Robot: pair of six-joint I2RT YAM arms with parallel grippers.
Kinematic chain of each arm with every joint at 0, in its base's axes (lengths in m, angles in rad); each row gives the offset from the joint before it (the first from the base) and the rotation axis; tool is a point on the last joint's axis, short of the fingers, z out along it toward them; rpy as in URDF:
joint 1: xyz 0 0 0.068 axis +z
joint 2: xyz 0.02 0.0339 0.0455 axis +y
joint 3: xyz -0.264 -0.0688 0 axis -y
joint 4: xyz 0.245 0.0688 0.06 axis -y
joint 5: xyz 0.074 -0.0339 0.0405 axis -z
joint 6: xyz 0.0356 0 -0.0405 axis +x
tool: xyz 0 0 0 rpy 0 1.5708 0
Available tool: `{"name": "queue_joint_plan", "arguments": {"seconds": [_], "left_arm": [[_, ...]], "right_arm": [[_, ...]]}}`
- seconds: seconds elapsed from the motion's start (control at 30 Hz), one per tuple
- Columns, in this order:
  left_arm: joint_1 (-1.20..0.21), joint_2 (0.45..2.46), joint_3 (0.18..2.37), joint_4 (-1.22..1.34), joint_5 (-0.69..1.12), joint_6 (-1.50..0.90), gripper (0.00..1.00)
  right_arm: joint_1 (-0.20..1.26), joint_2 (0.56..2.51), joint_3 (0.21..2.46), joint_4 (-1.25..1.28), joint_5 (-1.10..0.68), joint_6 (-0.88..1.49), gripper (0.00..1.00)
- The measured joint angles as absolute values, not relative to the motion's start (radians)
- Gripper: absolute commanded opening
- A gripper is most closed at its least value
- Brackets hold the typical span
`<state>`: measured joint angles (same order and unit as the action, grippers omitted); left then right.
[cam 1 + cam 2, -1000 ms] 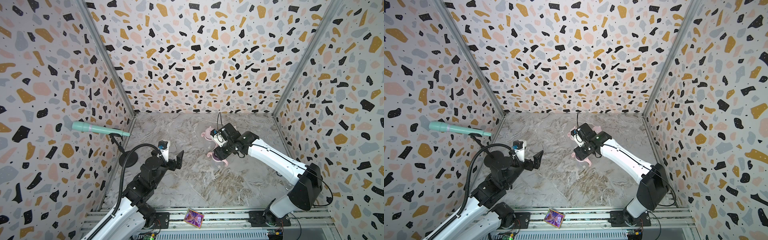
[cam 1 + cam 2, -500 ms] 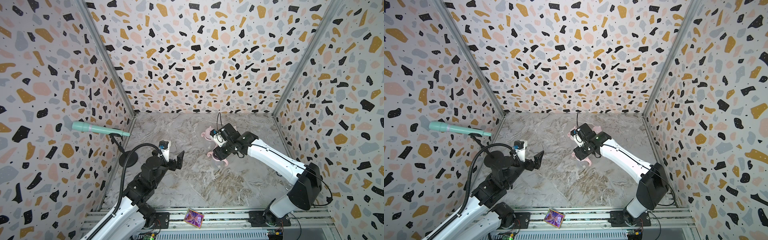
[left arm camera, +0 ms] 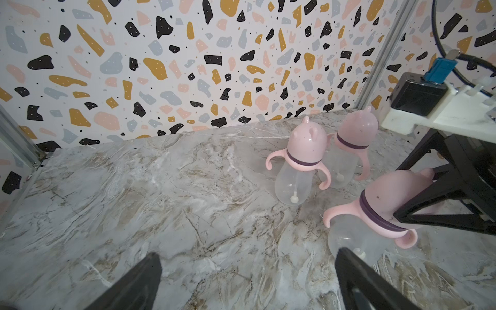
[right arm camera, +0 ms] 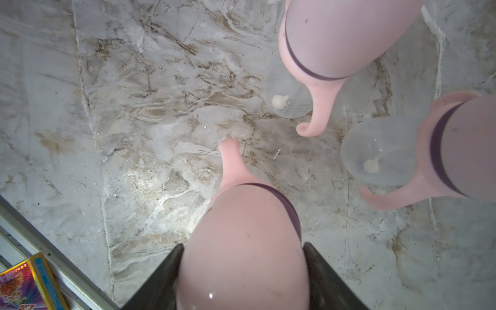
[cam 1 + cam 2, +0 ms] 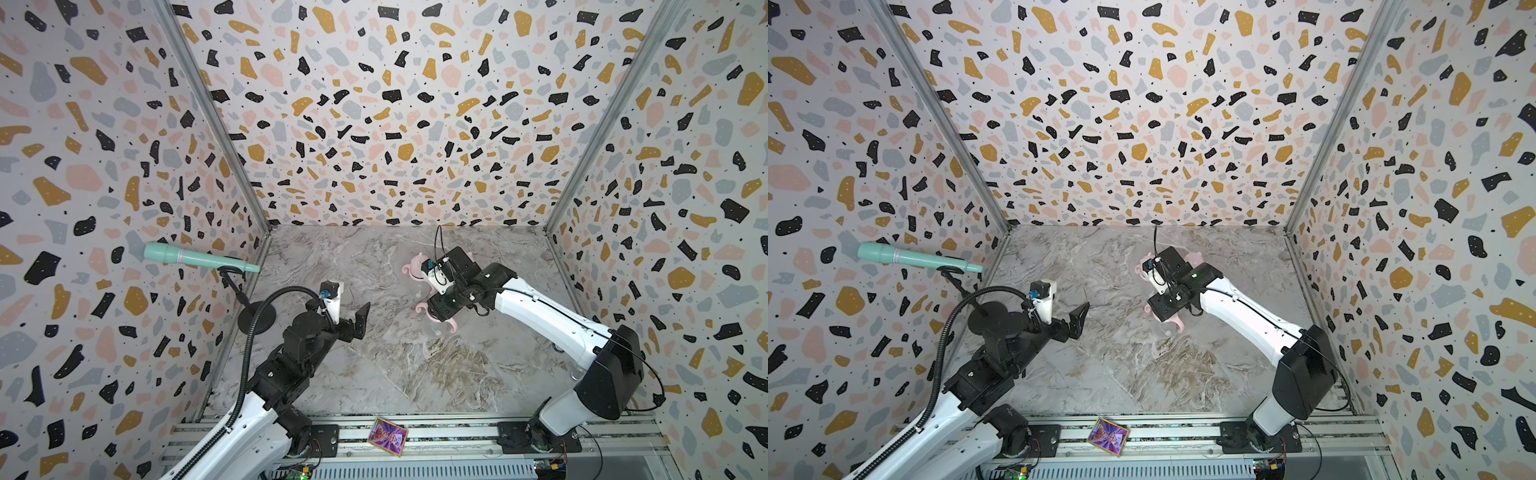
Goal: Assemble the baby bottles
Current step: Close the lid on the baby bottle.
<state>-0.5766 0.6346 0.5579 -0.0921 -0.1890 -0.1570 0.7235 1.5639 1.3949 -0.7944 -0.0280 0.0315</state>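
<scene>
Three baby bottles stand upright close together on the marble table, each a clear body with pink handled collar, purple ring and pink eared cap. In the left wrist view they are the middle one (image 3: 303, 161), the far one (image 3: 351, 139) and the near one (image 3: 386, 204). My right gripper (image 4: 243, 249) reaches down over the near bottle (image 4: 241, 214), its fingers pressed on both sides of the dome cap. In both top views that gripper (image 5: 440, 309) (image 5: 1163, 309) covers the bottle. My left gripper (image 3: 248, 257) (image 5: 357, 322) hovers wide open to the left, holding nothing.
A teal microphone (image 5: 195, 257) on a black round-based stand (image 5: 257, 318) juts in from the left wall. A colourful card (image 5: 387, 436) lies on the front rail. Terrazzo walls close in three sides. The two other bottles (image 4: 335, 37) (image 4: 467, 150) stand just beyond the held one.
</scene>
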Motion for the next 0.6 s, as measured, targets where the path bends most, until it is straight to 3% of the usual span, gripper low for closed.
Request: {"name": "queue_joint_plan", "arguments": {"seconds": [0.6], "left_arm": [[-0.577, 0.641, 0.558, -0.090, -0.154, -0.150, 1.00]], "right_arm": [[0.723, 1.566, 1.407, -0.795, -0.036, 0.028, 0.77]]}}
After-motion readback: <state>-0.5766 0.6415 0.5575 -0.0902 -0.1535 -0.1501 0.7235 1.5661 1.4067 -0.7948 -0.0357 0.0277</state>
